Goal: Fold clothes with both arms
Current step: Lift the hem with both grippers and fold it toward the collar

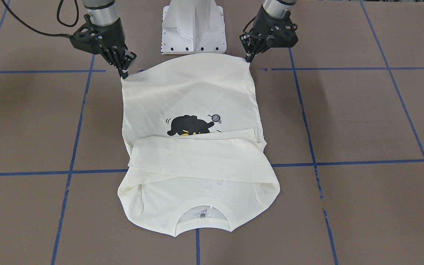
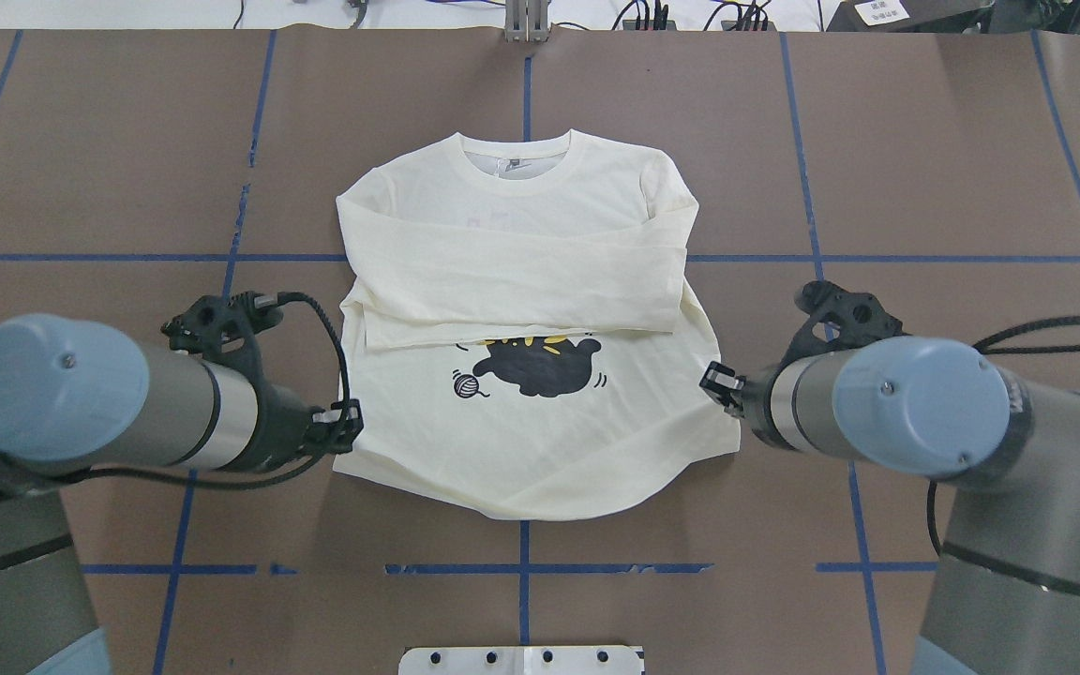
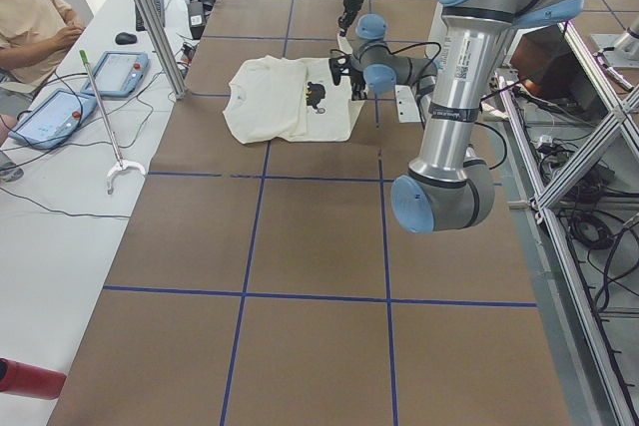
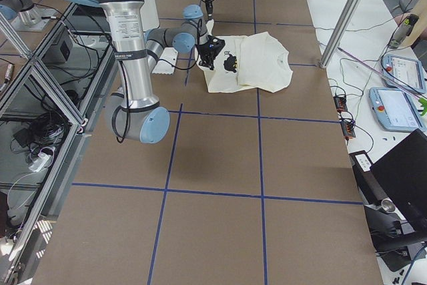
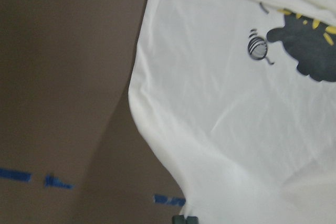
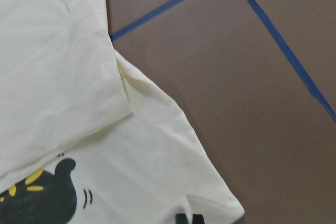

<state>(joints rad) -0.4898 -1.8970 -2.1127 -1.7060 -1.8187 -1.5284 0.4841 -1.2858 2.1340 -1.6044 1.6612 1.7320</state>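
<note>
readable text: none that I can make out | shirt [image 2: 540, 441] neck tag [image 2: 514, 165]: marks too small to read | yellow marks [image 2: 540, 339] on its front: half covered, unreadable | sticker [image 3: 462, 42] on my left arm [image 3: 444, 137]: print too small to read

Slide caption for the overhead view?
Left tool and right tool pinch the hem corners of a cream cat-print shirt, sleeves folded across its chest.
</note>
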